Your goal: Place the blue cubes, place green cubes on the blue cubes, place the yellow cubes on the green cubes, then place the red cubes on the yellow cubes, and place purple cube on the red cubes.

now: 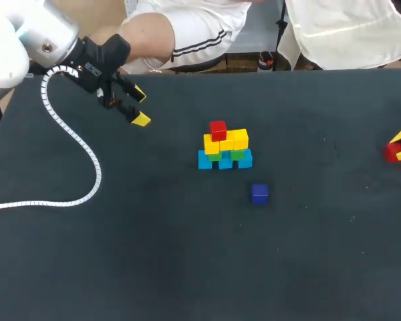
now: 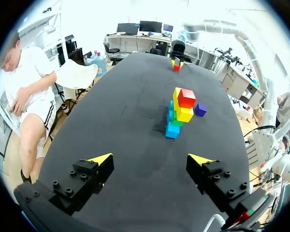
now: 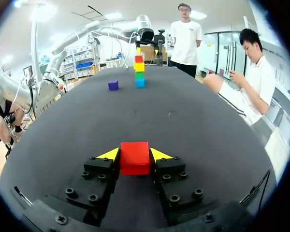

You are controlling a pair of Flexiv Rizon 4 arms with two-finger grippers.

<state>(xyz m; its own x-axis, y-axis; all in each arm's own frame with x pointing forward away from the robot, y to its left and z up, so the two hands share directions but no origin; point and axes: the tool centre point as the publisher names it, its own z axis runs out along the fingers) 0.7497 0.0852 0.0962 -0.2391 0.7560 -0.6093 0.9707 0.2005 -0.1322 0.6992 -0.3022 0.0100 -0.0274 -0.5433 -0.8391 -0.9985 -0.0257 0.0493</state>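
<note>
A stack stands mid-table: blue cubes [image 1: 225, 160] at the base, green cubes [image 1: 237, 154] on them, yellow cubes [image 1: 226, 141] above, one red cube [image 1: 218, 130] on top. The same stack [image 2: 179, 112] lies far ahead of my open left gripper [image 2: 151, 161], which hovers over the table's far left [image 1: 140, 107]. A purple cube [image 1: 259, 194] sits alone in front of the stack. My right gripper [image 3: 135, 155] is shut on a second red cube [image 3: 135, 157] at the right edge of the table [image 1: 393, 152]; both yellow tips press its sides.
A white coiled cable [image 1: 73, 144] from the left arm trails across the left part of the black table [image 1: 154, 254]. The held red cube rests on or just above the table near its right edge.
</note>
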